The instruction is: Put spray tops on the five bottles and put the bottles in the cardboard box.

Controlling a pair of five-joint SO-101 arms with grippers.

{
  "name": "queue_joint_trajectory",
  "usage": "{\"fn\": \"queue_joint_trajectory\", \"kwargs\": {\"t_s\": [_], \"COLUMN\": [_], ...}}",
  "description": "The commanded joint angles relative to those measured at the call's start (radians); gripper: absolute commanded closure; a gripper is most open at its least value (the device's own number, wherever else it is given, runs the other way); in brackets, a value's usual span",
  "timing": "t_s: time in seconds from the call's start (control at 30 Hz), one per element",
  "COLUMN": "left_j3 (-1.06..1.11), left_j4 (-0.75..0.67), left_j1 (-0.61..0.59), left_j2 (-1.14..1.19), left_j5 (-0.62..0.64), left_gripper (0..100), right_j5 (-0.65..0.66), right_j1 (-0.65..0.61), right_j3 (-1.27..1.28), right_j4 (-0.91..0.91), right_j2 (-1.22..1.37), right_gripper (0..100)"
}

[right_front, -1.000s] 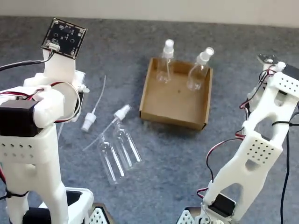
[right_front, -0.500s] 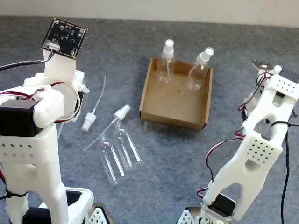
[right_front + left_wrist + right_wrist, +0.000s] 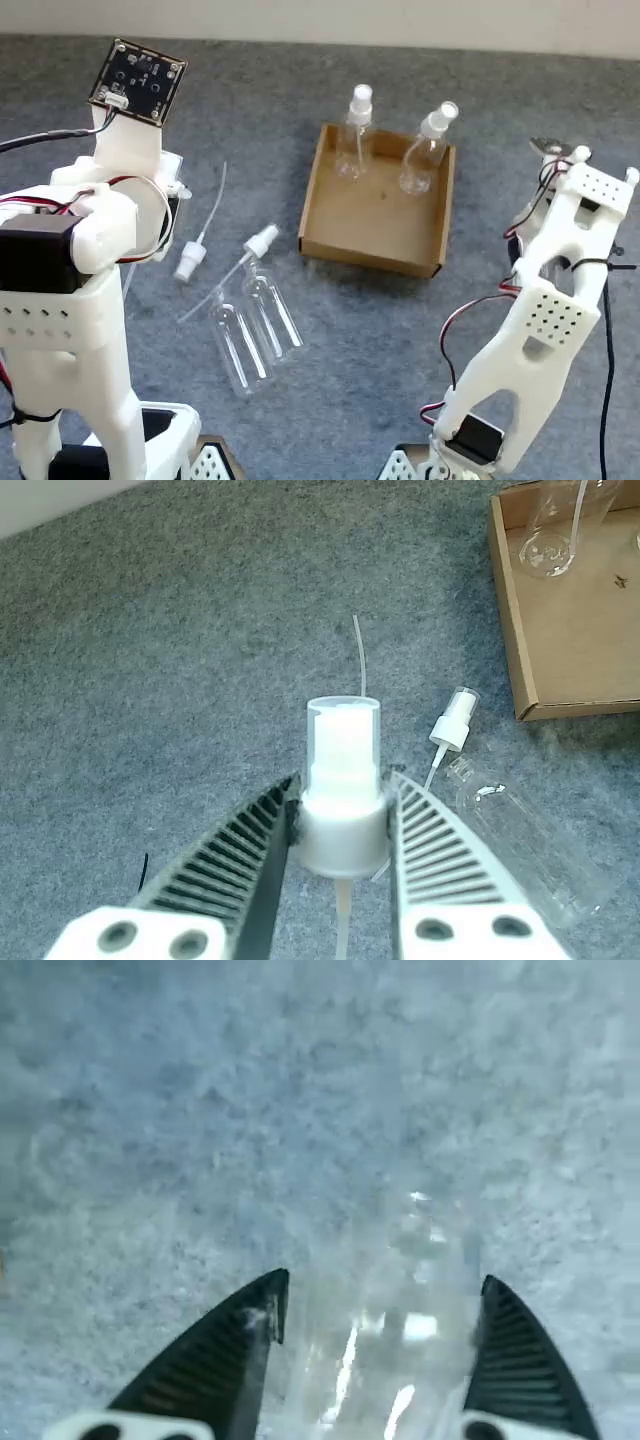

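The left gripper (image 3: 342,782) is clamping a spray top (image 3: 342,750) by its collar, and the right gripper (image 3: 382,1282), jaws part-spread, is closing on a clear bottle (image 3: 400,1335) between them. For a clean fit, the dip tube should be entering the bottle neck squarely before any pressing or twisting. Both arms are standing folded, wrists pitching downward; the cardboard box (image 3: 368,256) is lying between the two grippers.

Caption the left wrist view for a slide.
Left gripper clamps a spray top above the table, with a bottle and cardboard box beyond.
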Motion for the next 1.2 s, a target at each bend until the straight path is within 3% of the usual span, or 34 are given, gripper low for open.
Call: {"fn": "queue_joint_trajectory", "kwargs": {"t_s": [0.0, 0.23, 0.47, 0.73, 0.93, 1.17], "left_j3": [0.001, 0.001, 0.001, -0.008, -0.045, -0.148], "left_j4": [0.008, 0.008, 0.008, 0.008, 0.002, -0.002], "left_j1": [-0.015, -0.015, -0.010, -0.008, -0.007, 0.093], "left_j2": [-0.021, -0.021, -0.021, -0.022, -0.024, -0.142], "left_j5": [-0.008, -0.008, -0.008, -0.002, 0.072, 0.158], "left_gripper": [95, 95, 95, 95, 96, 96], "right_j5": [-0.009, -0.068, -0.170, -0.334, -0.433, -0.451], "right_j1": [-0.005, -0.008, -0.079, -0.308, -0.532, -0.691], "right_j3": [-0.008, -0.010, -0.007, 0.030, 0.314, 0.993], "right_j4": [-0.001, 0.001, 0.068, 0.076, -0.002, -0.410], "right_j2": [-0.013, -0.166, -0.536, -0.900, -1.153, -1.581], "right_gripper": [81.3, 99.5, 99.5, 99.5, 99.5, 99.5]}}
